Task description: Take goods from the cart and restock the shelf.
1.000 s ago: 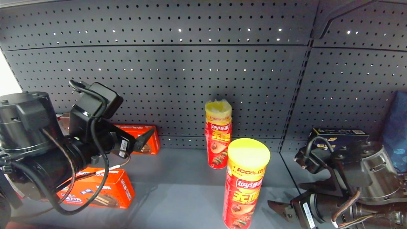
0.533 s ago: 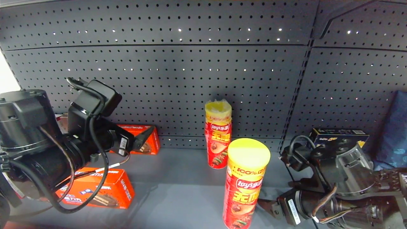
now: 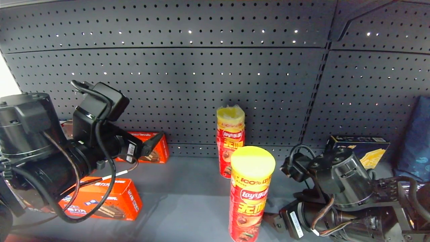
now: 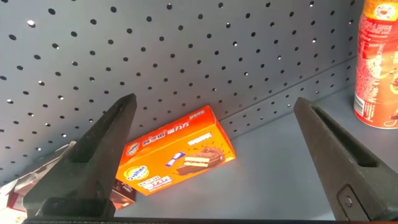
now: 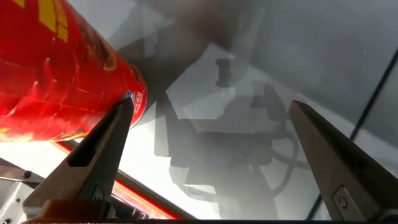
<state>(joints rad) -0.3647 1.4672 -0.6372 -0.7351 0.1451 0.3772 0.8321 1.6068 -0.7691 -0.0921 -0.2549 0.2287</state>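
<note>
Two red chip cans with yellow lids stand on the grey shelf (image 3: pixel 188 205). The back can (image 3: pixel 230 141) is against the pegboard; the front can (image 3: pixel 250 198) is near the shelf's front edge. My right gripper (image 3: pixel 273 223) is low at the front can's right side and open; in the right wrist view its fingers (image 5: pixel 210 106) spread wide and one finger touches the can (image 5: pixel 56 68) near its base, with the can outside the gap. My left gripper (image 3: pixel 147 151) hangs open over the shelf's left part, pointed at an orange biscuit box (image 4: pixel 177 155).
A second orange box (image 3: pixel 114 201) lies at the front left under the left arm. A dark box (image 3: pixel 366 149) and a blue bag (image 3: pixel 415 141) sit past the upright divider (image 3: pixel 312 101) on the right. The pegboard wall (image 3: pixel 188 84) closes the back.
My right arm has slid left along the shelf, and the front can has shifted left with it. The left arm has barely moved.
</note>
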